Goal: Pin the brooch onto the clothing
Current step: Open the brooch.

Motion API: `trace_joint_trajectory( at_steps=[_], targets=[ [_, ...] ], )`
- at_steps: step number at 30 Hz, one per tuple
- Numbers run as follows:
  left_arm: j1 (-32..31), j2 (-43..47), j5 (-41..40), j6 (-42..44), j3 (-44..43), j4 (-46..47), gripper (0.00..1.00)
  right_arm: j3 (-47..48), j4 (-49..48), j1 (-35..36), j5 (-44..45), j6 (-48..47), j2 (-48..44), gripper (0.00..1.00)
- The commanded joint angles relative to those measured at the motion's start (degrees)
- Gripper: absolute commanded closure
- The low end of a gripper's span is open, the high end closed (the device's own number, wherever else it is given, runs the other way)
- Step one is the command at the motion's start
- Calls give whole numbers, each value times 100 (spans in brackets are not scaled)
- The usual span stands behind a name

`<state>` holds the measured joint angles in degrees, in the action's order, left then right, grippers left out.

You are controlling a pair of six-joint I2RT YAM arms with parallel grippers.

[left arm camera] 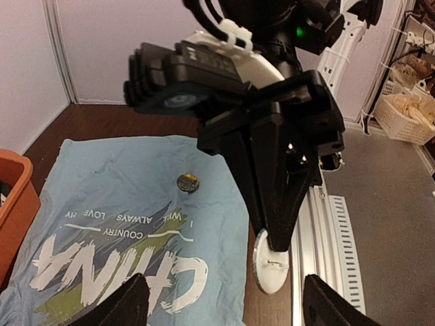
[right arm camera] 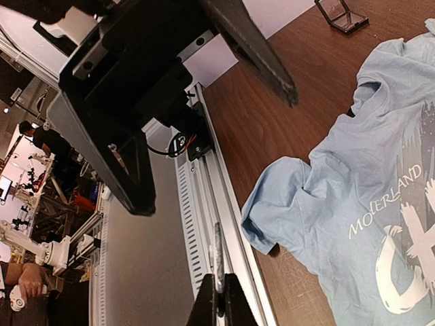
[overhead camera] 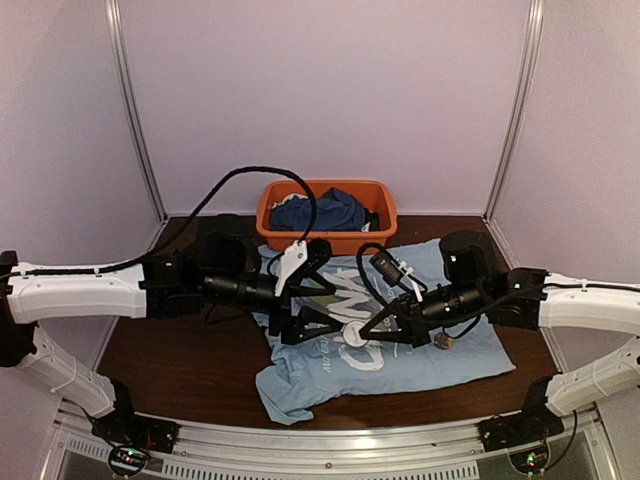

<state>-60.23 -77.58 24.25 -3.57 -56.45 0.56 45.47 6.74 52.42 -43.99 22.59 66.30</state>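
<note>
The light blue T-shirt (overhead camera: 455, 350) with the "CHINA" print lies flat on the table, also in the left wrist view (left arm camera: 122, 197) and the right wrist view (right arm camera: 353, 197). My right gripper (overhead camera: 357, 337) is shut on the brooch (overhead camera: 352, 335), a round silvery disc with a pale back. It holds the brooch upright over the shirt's chest print. The brooch shows face-on in the left wrist view (left arm camera: 270, 265) and edge-on between my right gripper's fingers (right arm camera: 217, 261). My left gripper (overhead camera: 335, 308) is wide open and empty, facing the brooch from the left, its jaws either side of it.
A second small round dark-gold disc (left arm camera: 187, 182) lies on the shirt near the right arm (overhead camera: 443, 341). An orange basket (overhead camera: 375, 190) with a dark blue garment (overhead camera: 325, 212) stands at the back. A small black square case (right arm camera: 340, 13) lies on the wood. The metal rail (overhead camera: 330, 445) runs along the near edge.
</note>
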Motion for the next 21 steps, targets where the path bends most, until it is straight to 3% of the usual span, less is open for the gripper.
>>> trace_joint_trajectory(
  at_steps=[1,9,21],
  targets=[
    [-216,-323,-271,710,-381,-582,24,-78,-191,-74,-309,453,115,100],
    [-333,-507,-299,820,-501,-583,39,-148,-377,-90,-481,589,126,100],
    [-477,-667,-310,845,-543,-488,46,-214,-543,-88,-559,693,214,100]
  ],
)
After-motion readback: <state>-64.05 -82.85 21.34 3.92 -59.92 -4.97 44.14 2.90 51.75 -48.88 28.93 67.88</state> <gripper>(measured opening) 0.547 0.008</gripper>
